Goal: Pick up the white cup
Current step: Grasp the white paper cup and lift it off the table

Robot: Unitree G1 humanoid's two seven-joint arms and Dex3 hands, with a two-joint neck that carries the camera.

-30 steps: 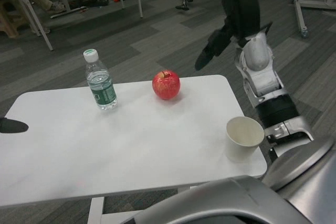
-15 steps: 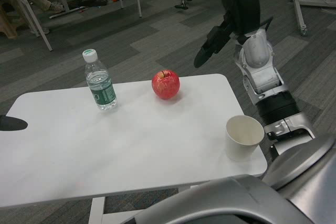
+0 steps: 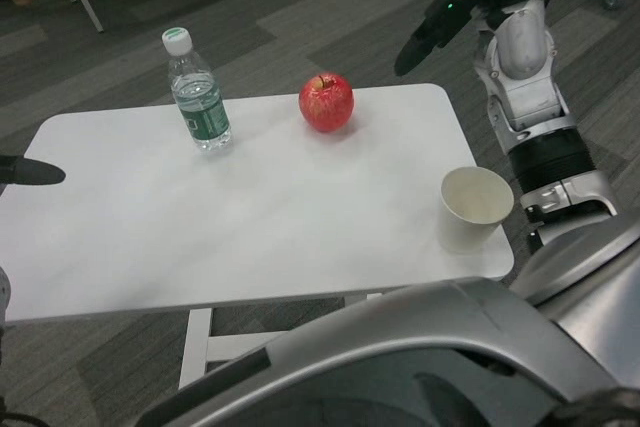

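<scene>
Between the earlier frames and this one the camera dipped toward the worktop (image 3: 200,247), so every object sat higher in the picture; the bottle, apple and cup kept their places relative to one another, and the right arm stayed raised beyond the far right corner. Right hand (image 3: 455,12): held in the air above and past the worktop's far edge, its dark fingers (image 3: 415,47) extended forward and to the left, holding nothing; part of the hand was cut off by the top of the picture. White cup (image 3: 475,207): upright and open-mouthed at the near right corner of the worktop, well below and nearer than the right hand, just beside the silver forearm (image 3: 530,97) and untouched. Red apple (image 3: 326,102): near the far edge, left of and below the right hand's fingers. Water bottle (image 3: 198,92): upright, white cap on, farther left of the apple. Left hand (image 3: 25,172): only a dark tip showed at the worktop's left edge; whether it was released or clenched could not be told.
</scene>
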